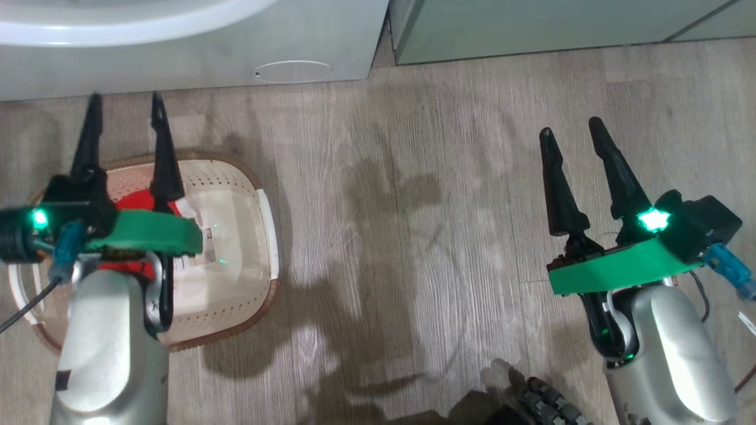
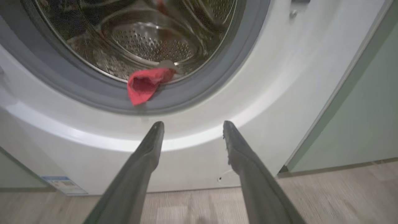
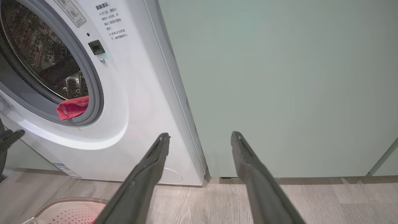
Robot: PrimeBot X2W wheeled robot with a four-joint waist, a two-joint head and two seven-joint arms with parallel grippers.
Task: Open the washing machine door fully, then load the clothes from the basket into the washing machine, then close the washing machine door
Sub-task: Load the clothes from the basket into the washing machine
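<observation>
Wood floor (image 1: 413, 236) beside basket (image 1: 236, 289), red cloth (image 2: 143, 85) overhanging gasket edge (image 2: 202, 90)

Bright, soft shadows, edges perhaps warped

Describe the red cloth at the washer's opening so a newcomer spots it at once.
Find the white washer beside the pale green cabinet; a grey gasket rings its round opening. At the ring's bottom a small red cloth droops from the steel drum over the gasket. The other red fabric lies in the basket on the floor.
</observation>
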